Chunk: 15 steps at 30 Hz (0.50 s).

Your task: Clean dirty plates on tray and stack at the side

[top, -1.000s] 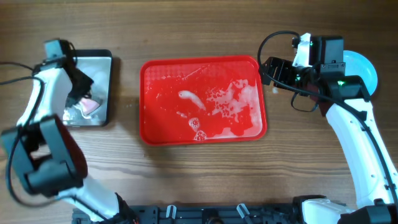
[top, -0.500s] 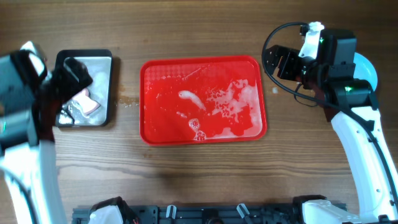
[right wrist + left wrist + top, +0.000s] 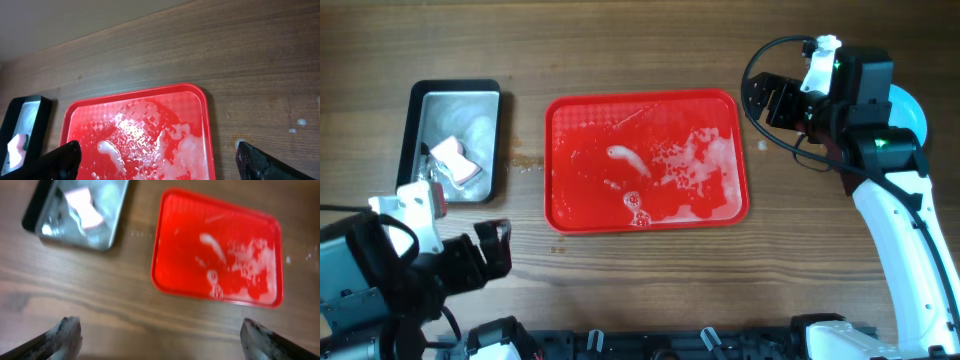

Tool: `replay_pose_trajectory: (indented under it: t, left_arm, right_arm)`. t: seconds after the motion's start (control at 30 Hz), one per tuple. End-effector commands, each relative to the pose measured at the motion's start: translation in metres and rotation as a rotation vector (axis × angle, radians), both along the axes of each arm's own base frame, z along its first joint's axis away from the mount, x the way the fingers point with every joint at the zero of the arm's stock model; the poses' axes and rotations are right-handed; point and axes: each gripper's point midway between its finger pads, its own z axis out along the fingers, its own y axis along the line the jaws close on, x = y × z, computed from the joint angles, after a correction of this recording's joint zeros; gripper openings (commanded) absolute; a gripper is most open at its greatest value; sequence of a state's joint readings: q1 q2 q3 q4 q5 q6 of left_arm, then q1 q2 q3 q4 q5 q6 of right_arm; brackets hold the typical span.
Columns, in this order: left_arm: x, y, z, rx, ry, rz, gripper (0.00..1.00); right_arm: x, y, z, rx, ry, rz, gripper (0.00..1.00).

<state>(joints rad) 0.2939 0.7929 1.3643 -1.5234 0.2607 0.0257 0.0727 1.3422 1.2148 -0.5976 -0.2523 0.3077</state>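
Observation:
The red tray (image 3: pixel 578 205) lies mid-table, wet with white foam and with no plates on it. One pale turquoise plate (image 3: pixel 913 112) shows at the far right, mostly hidden behind my right arm. My left gripper (image 3: pixel 498 250) hovers open and holding nothing over bare wood at the front left. In its wrist view (image 3: pixel 160 337) the tray (image 3: pixel 172 235) lies ahead of the spread fingers. My right gripper (image 3: pixel 757 103) stands open just off the tray's far right corner. Its wrist view (image 3: pixel 160 162) looks down on the foamy tray (image 3: pixel 82 127).
A black-rimmed metal tin (image 3: pixel 418 118) sits left of the tray with a pink sponge (image 3: pixel 457 161) and foam inside; it also shows in the left wrist view (image 3: pixel 114 217) with the sponge (image 3: pixel 84 207). Small foam specks (image 3: pixel 299 121) dot the wood right of the tray.
My left gripper opened over the tin, left the pink sponge there, and drew back to the front left. My right arm shifted slightly toward the far edge, then held still.

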Motion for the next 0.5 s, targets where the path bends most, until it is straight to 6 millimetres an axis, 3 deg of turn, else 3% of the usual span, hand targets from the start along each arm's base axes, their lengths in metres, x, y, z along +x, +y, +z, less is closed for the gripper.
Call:
replay_pose_trajectory:
  t: [0.0,0.1,0.23,0.33,0.47]
  left_arm:
    - [-0.002,0.000,0.000,0.028,-0.002,-0.035,1.00]
    - [0.008,-0.013,0.009,0.042,-0.077,-0.171,1.00]
    - [0.063,-0.023,0.036,0.103,-0.485,-0.306,1.00]
    - [0.071,-0.028,0.031,0.186,-0.703,-0.340,1.00]
    - [0.073,-0.025,-0.002,0.242,-0.922,-0.292,1.00]
  right_arm:
    - [0.002,-0.001,0.009,-0.018,-0.030,0.003,1.00]
    - [0.002,-0.001,0.009,-0.019,-0.030,0.003,1.00]
    - [0.002,-0.001,0.009,-0.019,-0.030,0.004,1.00]
    - [0.002,-0.001,0.009,-0.019,-0.030,0.004,1.00]
    - [0.002,-0.001,0.009,-0.019,-0.030,0.003,1.00]
